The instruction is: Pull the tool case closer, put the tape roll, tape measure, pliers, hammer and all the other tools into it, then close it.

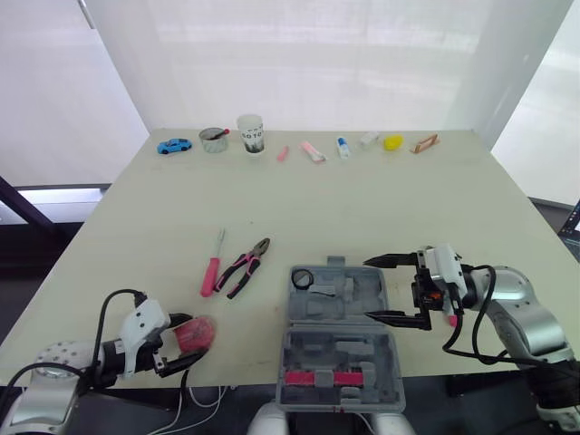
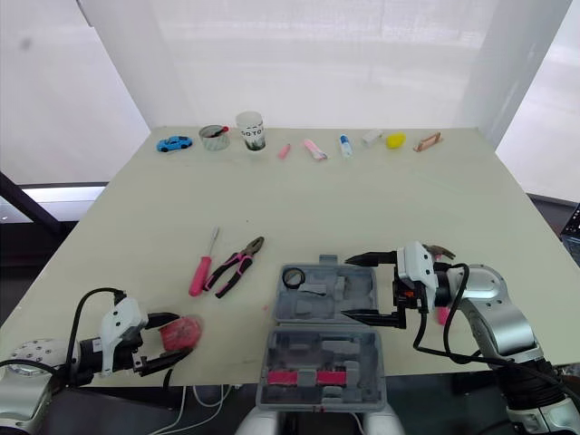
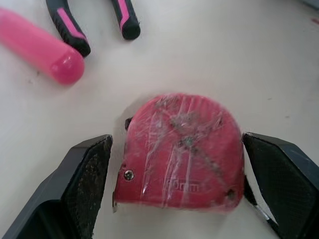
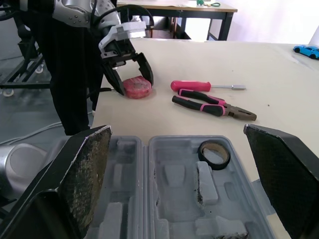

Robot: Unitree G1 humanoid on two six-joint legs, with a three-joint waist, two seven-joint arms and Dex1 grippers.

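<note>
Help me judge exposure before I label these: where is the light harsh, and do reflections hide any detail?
Left eye view: the backlit curtain is blown white, while the table is evenly lit with only faint shadows. Left wrist view: pale glints streak the tape measure face and partly hide its print. Right wrist view: the tool case is softly lit, without glare.

The left arm reaches forward and low, left gripper [image 1: 197, 335] with its 2 fingers spread wide. The right arm bends inward, right gripper [image 1: 366, 290] pointing leftward, fingers seemingly at full spread.
</note>
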